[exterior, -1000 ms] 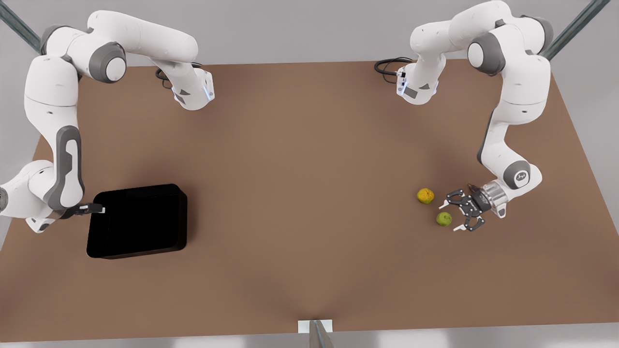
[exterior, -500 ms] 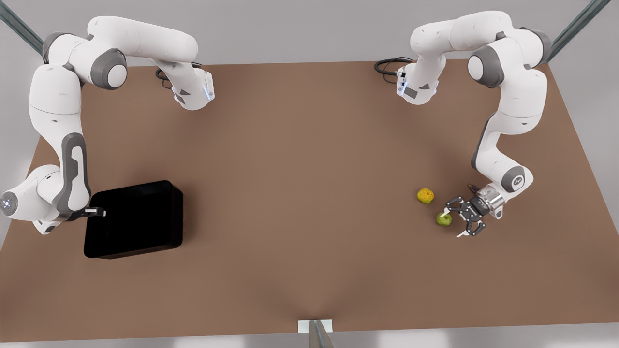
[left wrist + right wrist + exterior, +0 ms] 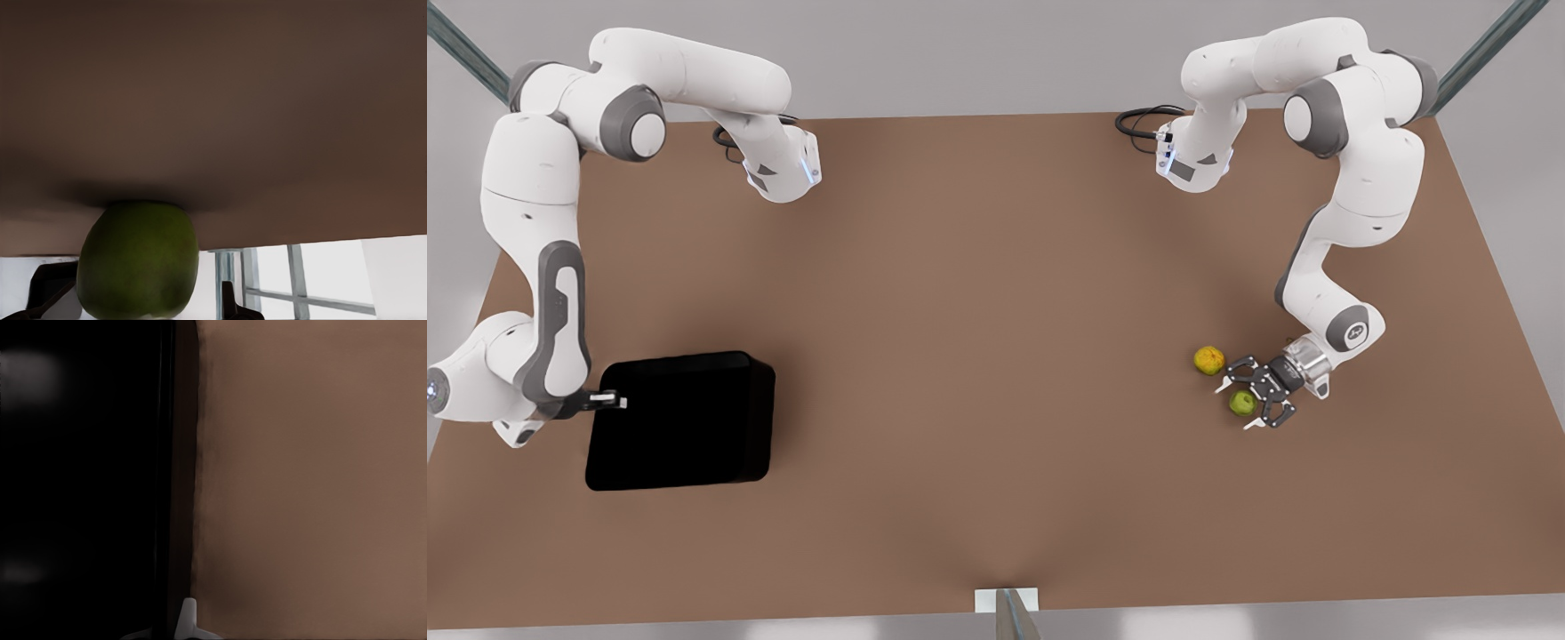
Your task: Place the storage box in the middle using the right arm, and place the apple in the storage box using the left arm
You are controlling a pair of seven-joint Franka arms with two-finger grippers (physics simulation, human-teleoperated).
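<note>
The storage box [image 3: 685, 422], a glossy black shallow tray, lies on the brown table at the front view's left. My right gripper [image 3: 611, 402] is shut on the box's outer wall, and a white fingertip [image 3: 189, 618] shows beside the dark wall [image 3: 167, 487] in the right wrist view. The light-green apple [image 3: 1242, 403] rests on the table at the front view's right. My left gripper [image 3: 1234, 407] is open and low, one finger on each side of the apple. The left wrist view has the apple [image 3: 138, 260] close up between the dark fingers [image 3: 230, 305].
A yellow-orange round fruit [image 3: 1208, 359] sits just behind the apple, close to the left gripper's far finger. Both arm bases [image 3: 783, 169] stand at the table's back edge. A small metal bracket [image 3: 1007, 604] sits at the front edge.
The left gripper slid toward the front view's left, and the apple is now between its fingers. The right arm shifted the storage box a little toward the table's front edge and inward.
</note>
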